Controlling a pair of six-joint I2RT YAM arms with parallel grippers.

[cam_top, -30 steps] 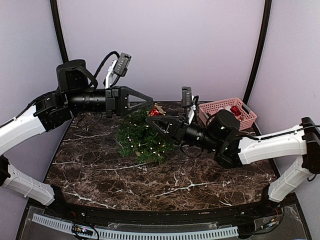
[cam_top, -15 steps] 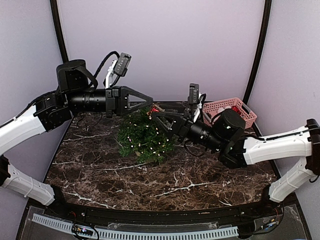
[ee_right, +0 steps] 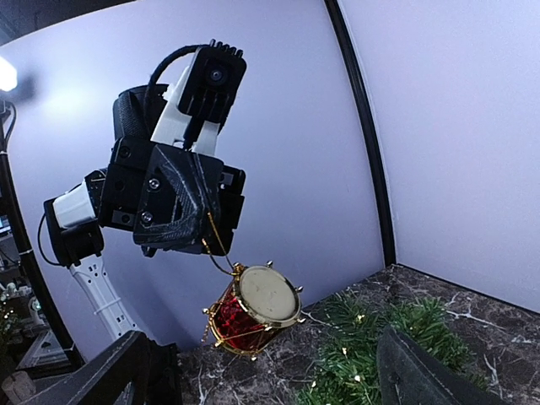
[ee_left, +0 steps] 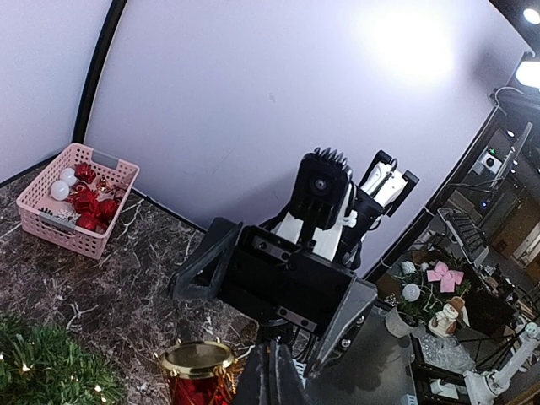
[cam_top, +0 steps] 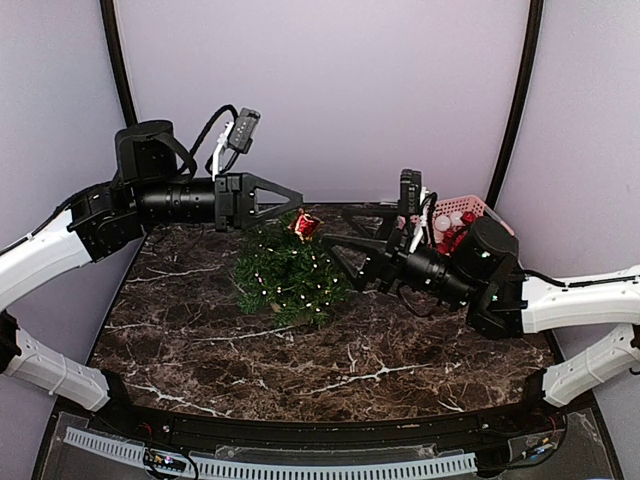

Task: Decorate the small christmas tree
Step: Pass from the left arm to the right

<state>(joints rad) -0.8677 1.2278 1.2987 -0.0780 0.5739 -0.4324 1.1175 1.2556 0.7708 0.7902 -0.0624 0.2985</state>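
The small christmas tree [cam_top: 285, 272] lies at the back middle of the marble table, dark green with tiny white lights. Just above its top hangs a red drum ornament [cam_top: 303, 226] with gold rims. My left gripper [cam_top: 298, 208] is shut on the drum's gold string. The right wrist view shows the drum [ee_right: 253, 308] dangling from the left gripper [ee_right: 202, 221], with the tree [ee_right: 380, 346] below. My right gripper [cam_top: 338, 230] stands open a little right of the drum, holding nothing. In the left wrist view the drum [ee_left: 196, 371] hangs beside my shut fingertips [ee_left: 274, 375].
A pink basket [cam_top: 478, 204] of red and white ornaments stands at the back right, partly hidden behind the right arm. The left wrist view shows the basket [ee_left: 51, 221] too. A purple backdrop wall runs close behind the tree.
The right gripper has opened wider and drawn back to the right, away from the drum. The drum now hangs from the left gripper alone. The left arm has not moved.
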